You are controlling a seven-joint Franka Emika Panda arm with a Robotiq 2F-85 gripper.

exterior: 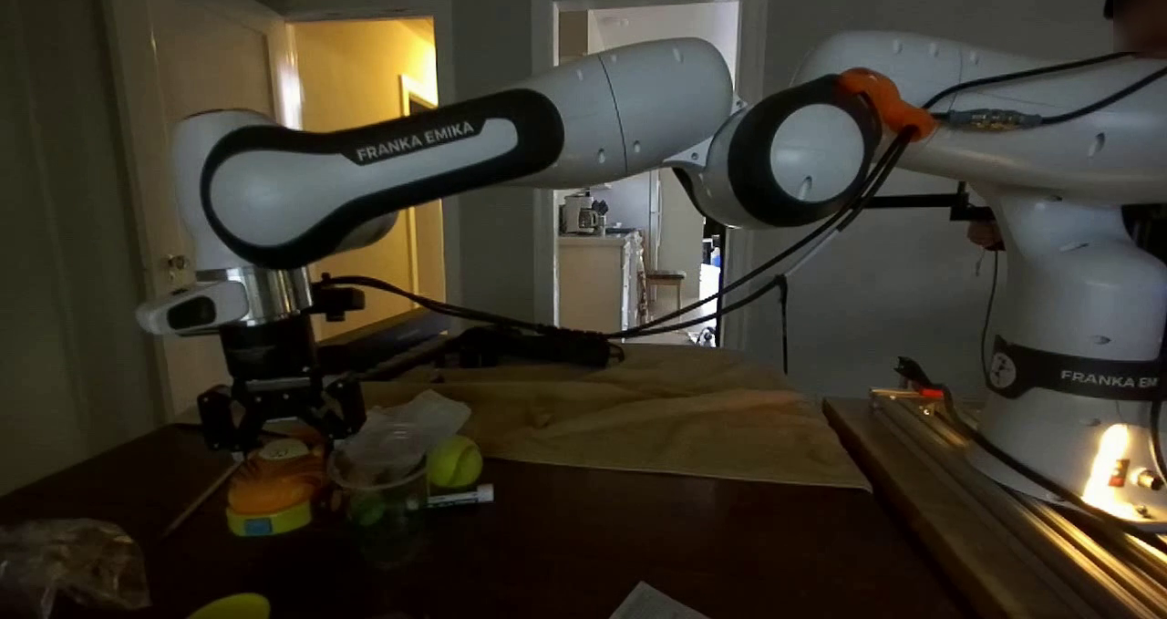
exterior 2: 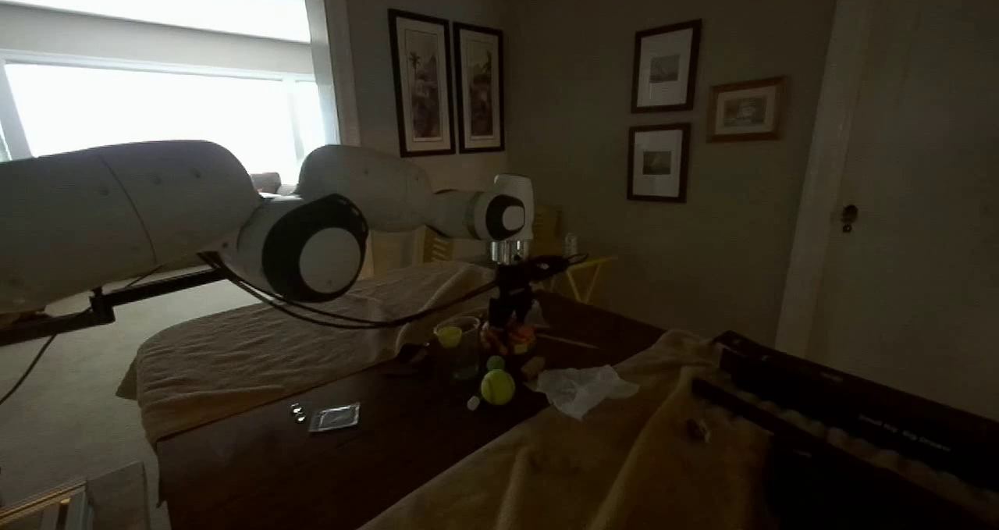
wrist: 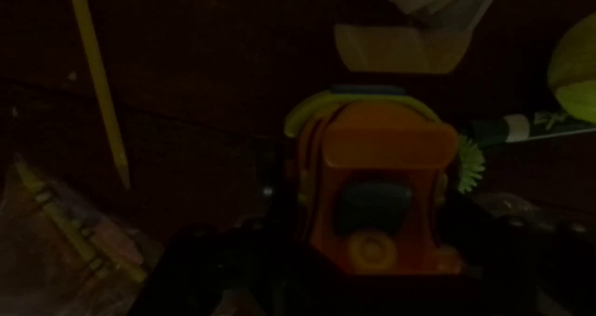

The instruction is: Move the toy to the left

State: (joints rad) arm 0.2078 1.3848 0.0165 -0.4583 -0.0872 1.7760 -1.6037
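The toy [wrist: 372, 148] is orange, with a yellow rim, a blue patch and a dark window-like recess, dim in the wrist view. It fills the space between the dark fingers of my gripper [wrist: 368, 190], one along each side, and the jaws look closed on it. In an exterior view the gripper [exterior: 284, 435] points straight down over the toy [exterior: 272, 491], whose yellow base shows lowest. Part of the toy [exterior 2: 521, 336] shows in an exterior view behind a dark finger. Whether its base touches the table I cannot tell.
Close on one side stand a clear plastic cup [exterior: 390, 500], a spiky green ball [wrist: 471, 164], a tennis ball [exterior: 454, 462] and a marker [exterior: 465, 495]. White tissue [exterior 2: 585, 389] lies nearby. A pencil [wrist: 100, 83] and a clear bag [exterior: 73, 560] lie on the opposite side.
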